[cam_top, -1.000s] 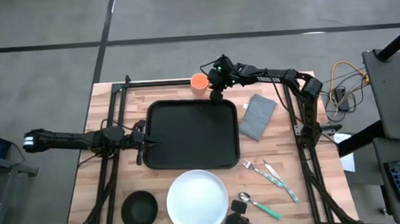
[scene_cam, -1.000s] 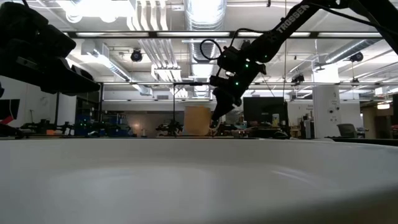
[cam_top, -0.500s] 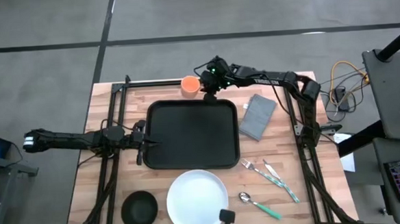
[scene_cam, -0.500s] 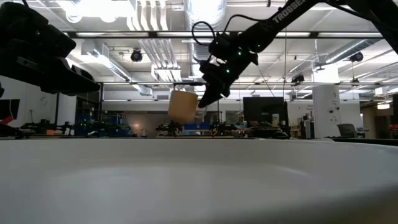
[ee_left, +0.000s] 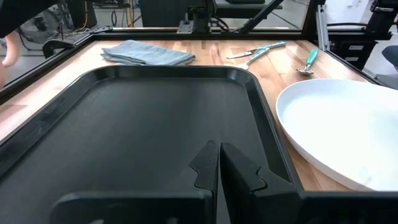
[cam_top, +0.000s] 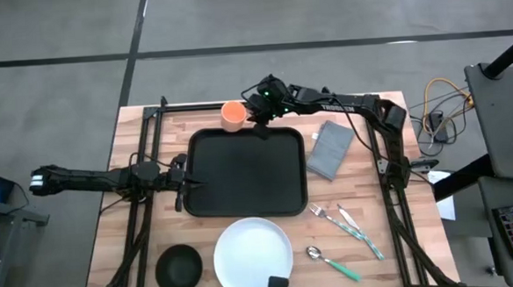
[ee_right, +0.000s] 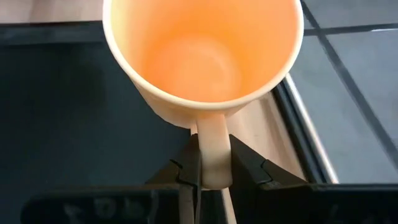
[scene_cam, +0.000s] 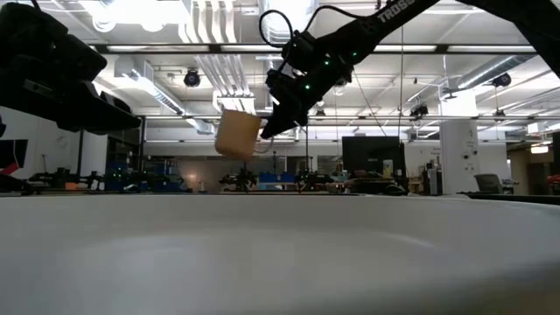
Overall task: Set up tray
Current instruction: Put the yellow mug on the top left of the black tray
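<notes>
while the tray lies flat at table centre | right gripper clamps the handle of an orange cup, lifted clear above the tray's far rim | left gripper rests at the tray's left edge, jaws closed, holding nothing | plate just in front of the tray

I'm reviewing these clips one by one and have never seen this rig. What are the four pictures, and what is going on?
Two robot arms work at a wooden table. One camera looks down from above, one sits at table height, and one rides on each wrist. The right end effector is shut on the handle of an orange cup, held in the air near the far edge of the black tray. The left end effector waits shut at the tray's left rim. A white plate, black bowl, grey cloth and cutlery lie around.
</notes>
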### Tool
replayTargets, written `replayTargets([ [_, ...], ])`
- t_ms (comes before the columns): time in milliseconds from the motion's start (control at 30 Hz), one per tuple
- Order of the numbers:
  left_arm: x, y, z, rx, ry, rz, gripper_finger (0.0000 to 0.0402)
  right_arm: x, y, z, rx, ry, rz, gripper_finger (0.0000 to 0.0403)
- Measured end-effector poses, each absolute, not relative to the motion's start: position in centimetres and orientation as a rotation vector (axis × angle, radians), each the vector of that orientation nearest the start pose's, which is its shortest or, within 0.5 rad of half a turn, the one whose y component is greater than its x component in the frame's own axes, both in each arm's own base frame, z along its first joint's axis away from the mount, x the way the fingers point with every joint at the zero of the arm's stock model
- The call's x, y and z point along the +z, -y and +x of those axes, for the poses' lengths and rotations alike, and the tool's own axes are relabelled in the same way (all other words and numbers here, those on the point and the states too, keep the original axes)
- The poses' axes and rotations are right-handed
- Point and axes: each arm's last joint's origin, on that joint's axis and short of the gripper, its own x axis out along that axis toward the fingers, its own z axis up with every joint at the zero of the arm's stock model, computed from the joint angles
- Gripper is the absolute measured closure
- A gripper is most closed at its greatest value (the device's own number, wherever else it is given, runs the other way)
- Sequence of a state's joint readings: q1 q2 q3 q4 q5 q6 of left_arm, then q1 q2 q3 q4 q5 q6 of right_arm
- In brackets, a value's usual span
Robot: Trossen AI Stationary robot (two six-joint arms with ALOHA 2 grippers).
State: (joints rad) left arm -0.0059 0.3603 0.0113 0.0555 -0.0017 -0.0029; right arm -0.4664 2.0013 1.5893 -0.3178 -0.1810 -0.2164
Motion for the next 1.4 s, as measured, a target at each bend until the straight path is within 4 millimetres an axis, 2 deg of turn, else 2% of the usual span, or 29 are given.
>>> replayTargets([
  [167, 14.1, 0.1, 11.6, -0.003, -0.293, -0.002, 0.0401, 22.5, 20.3, 42.8, -0.143, -0.747, 0.047, 0.0364],
  [367, 14.1, 0.1, 11.6, -0.003, -0.300, -0.001, 0.0401, 22.4, 19.8, 46.5, -0.088, -0.778, 0.011, 0.0364],
  [633, 14.0, 0.1, 11.6, -0.003, -0.310, -0.001, 0.0401, 20.8, 19.3, 50.3, -0.032, -0.815, -0.022, 0.0364],
  [933, 13.8, 0.1, 11.6, -0.002, -0.322, -0.001, 0.0401, 20.5, 19.3, 51.6, 0.009, -0.796, -0.022, 0.0364],
  [1400, 13.8, 0.1, 11.6, -0.002, -0.322, -0.001, 0.0401, 19.6, 19.1, 52.2, 0.011, -0.766, -0.015, 0.0364],
])
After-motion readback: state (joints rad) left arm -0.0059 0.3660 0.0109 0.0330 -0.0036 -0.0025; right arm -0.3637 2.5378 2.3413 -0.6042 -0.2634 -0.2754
